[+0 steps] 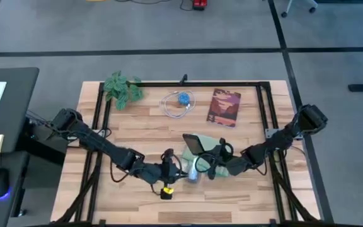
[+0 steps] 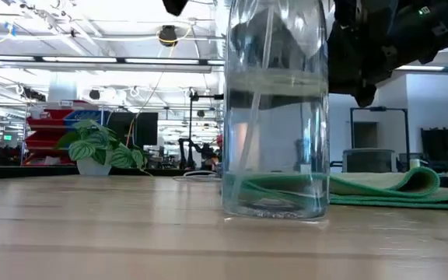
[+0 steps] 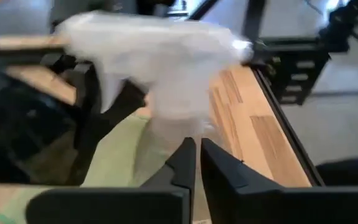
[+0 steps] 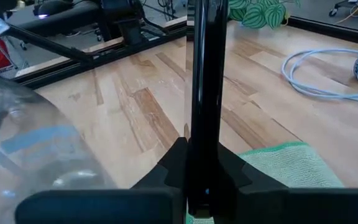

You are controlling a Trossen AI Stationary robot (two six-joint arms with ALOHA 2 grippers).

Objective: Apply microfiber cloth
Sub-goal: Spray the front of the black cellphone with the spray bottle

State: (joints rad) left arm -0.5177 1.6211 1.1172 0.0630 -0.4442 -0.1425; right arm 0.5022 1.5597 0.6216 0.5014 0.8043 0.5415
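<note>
Around your wooden table [image 1: 137,120] lies grey floor [image 1: 169,25]; a black desk [image 1: 8,94] stands beside it.

On your surface [image 1: 137,120], the microfiber cloth [image 1: 214,153] lies right of centre with the phone [image 1: 193,143] held on edge over its left part by the right gripper [image 1: 208,151]. The spray bottle [image 1: 193,170] stands just beside the cloth's front-left edge, the left gripper [image 1: 176,166] at its left. Behind lie the plant [image 1: 121,89], cable [image 1: 179,104] and book [image 1: 224,107], left to right.
</note>
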